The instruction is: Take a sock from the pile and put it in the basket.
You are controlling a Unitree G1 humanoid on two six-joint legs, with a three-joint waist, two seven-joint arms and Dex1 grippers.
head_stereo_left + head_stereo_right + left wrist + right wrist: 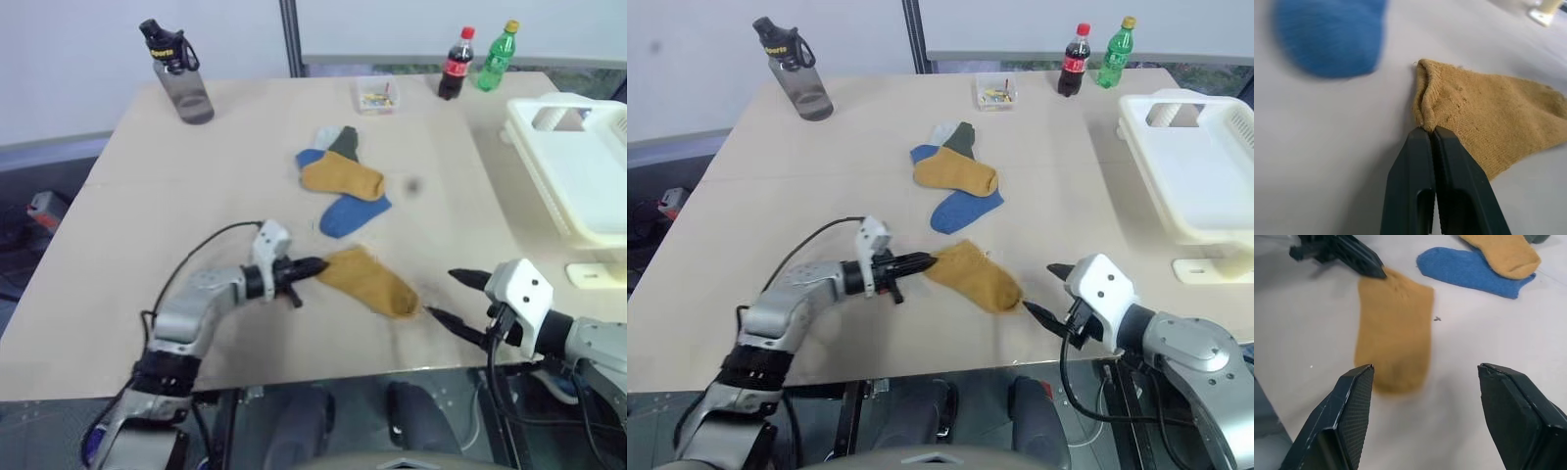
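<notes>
left gripper: fingers clamped tight together, pinching the cuff edge of the loose yellow sock. In the left wrist view you can see the knit bunched up right at the black tips, so it's a proper grab.
right gripper: fingers spread wide, nothing between them. It hangs just past the toe end of that same sock, not touching it as far as I can see.
yellow sock: lies flat on the table, off on its own near the front edge, apart from the heap.
pile: mid-table. Another yellow sock on top, blue ones under and beside it, a dark green and a pale grey one poking out at the back.
basket: big white plastic one at the right edge of the table, well apart from the held sock.
writing: the grey water bottle has yellow lettering on its black cap; looks like "Sports", but don't quote me. The cola bottle has a red label and the green bottle a yellow cap, text too small to read.
other stuff: small clear tub with colourful bits at the back.
open room: lots of bare tabletop on the left side and between the pile and the basket.
</notes>
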